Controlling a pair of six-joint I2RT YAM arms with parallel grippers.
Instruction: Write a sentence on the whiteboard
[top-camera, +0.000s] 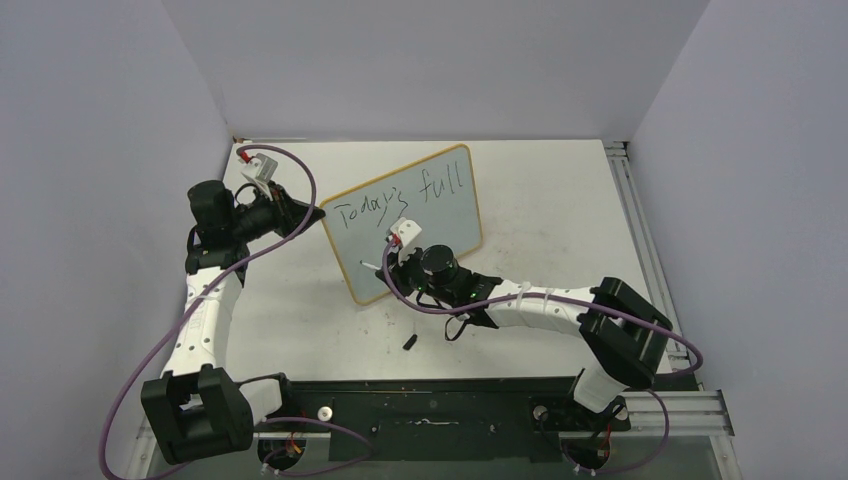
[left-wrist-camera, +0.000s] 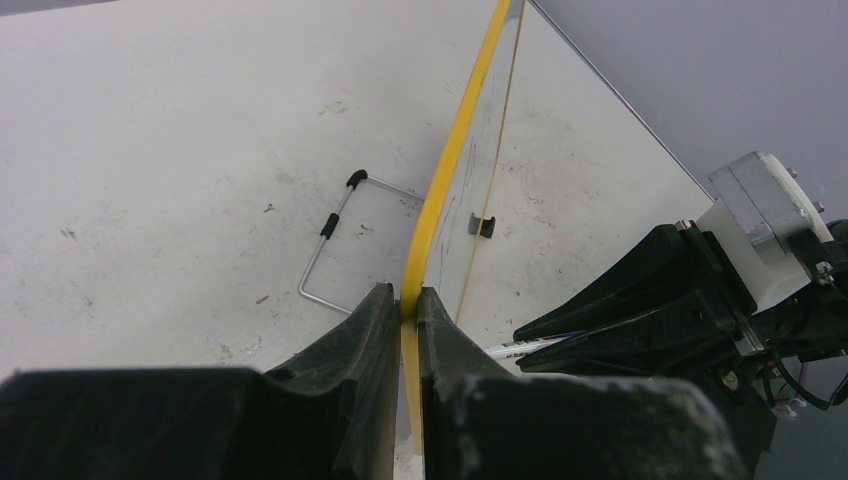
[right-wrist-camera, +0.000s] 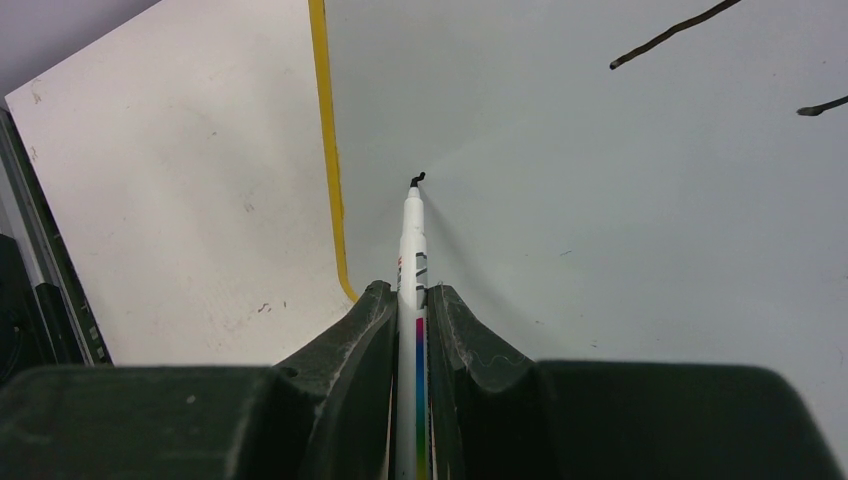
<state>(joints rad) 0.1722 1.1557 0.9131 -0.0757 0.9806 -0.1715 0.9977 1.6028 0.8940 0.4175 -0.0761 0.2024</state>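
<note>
Top external view gives you the small rectangular whiteboard (top-camera: 455, 225) with its pale glossy face and thin yellow-orange frame, standing tilted on the white tabletop (top-camera: 560, 200) at the middle of the frame. Its upper part carries the sentence (top-camera: 365, 210) in thin black handwritten marker lettering, of which you can read "Today's full" on one slanted line.

At centre left, your left gripper (top-camera: 315, 215) meets the board's left edge. On the left wrist view its black fingers (left-wrist-camera: 375, 330) are clamped together on the yellow frame, one on each side. In that view's middle, a bent metal wire stand (left-wrist-camera: 330, 225) with black sleeves lies on the table behind the board.

Your right gripper (top-camera: 393, 262) sits over the board's lower left part. On the right wrist view the right gripper (right-wrist-camera: 412, 295) is closed on a slim white marker pen (right-wrist-camera: 413, 230) with a coloured stripe. The pen points up the frame, and a short black curl sits at its tip on the board's face, just right of the yellow edge. Two black strokes (right-wrist-camera: 670, 35) cross the upper right corner of that view.

Below the board on the top view, a small black piece (top-camera: 410, 341) lies on the table.
</note>
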